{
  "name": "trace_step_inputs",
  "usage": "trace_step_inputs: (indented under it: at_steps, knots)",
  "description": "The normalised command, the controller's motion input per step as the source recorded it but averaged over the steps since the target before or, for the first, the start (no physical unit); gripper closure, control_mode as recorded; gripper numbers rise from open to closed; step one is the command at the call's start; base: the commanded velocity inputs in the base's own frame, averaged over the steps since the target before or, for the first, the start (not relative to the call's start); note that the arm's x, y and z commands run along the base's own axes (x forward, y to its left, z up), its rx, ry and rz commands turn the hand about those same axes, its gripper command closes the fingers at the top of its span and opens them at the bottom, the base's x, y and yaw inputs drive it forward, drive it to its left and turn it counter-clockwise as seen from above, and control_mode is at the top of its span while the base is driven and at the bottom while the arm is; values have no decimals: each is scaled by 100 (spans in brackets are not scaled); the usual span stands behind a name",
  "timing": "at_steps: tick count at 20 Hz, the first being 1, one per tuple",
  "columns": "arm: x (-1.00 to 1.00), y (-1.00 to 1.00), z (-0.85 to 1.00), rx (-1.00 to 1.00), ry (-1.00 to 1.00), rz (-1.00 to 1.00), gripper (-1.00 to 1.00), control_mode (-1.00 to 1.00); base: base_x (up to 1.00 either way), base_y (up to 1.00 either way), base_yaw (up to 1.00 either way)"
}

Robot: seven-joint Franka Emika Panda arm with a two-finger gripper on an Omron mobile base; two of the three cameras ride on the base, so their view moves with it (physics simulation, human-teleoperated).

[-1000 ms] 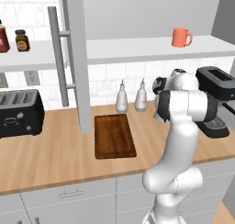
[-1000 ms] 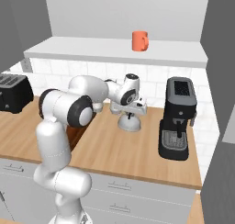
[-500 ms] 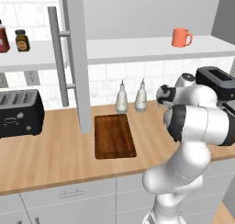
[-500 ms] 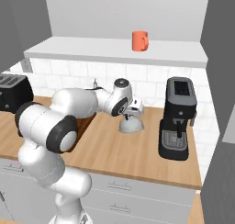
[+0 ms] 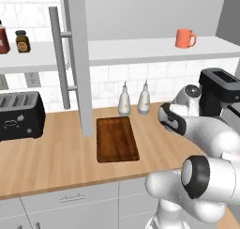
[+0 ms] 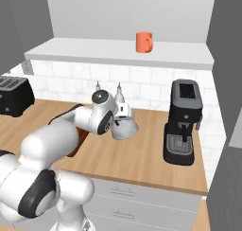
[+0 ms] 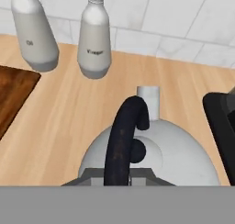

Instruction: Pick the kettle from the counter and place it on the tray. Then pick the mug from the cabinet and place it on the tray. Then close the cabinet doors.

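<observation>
Silver-grey, the kettle point(image 6: 125, 127) hangs tilted above the bench point(image 6: 142, 154), its black handle point(image 7: 123, 140) clamped in the tool point(image 7: 118, 179), right of the tray point(image 5: 116, 139). Nothing is on the tray yet; the mug point(image 5: 184, 38) waits on the cabinet shelf point(image 5: 140, 49), doors open.

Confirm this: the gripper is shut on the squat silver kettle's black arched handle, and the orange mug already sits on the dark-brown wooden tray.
Not quite. The gripper is shut on the squat silver kettle by its black arched handle, but the orange mug stands on the white cabinet shelf, not on the dark-brown wooden tray; the left base view shows it.
</observation>
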Motion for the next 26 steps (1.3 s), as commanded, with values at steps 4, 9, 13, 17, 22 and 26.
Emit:
trace_step_inputs:
  at_steps: [4,9,13,17,22,26]
  knots:
    - [-51,46,68,0,-2,14,100,-100,0,0,0]
    - [-34,60,55,0,-2,12,100,-100,0,0,0]
    - [-28,68,29,0,-2,13,100,-100,0,0,0]
    - [-16,79,9,0,-4,13,100,-100,0,0,0]
    - [9,77,-1,0,-2,13,100,-100,0,0,0]
    - [38,64,-3,0,-8,13,100,-100,0,0,0]
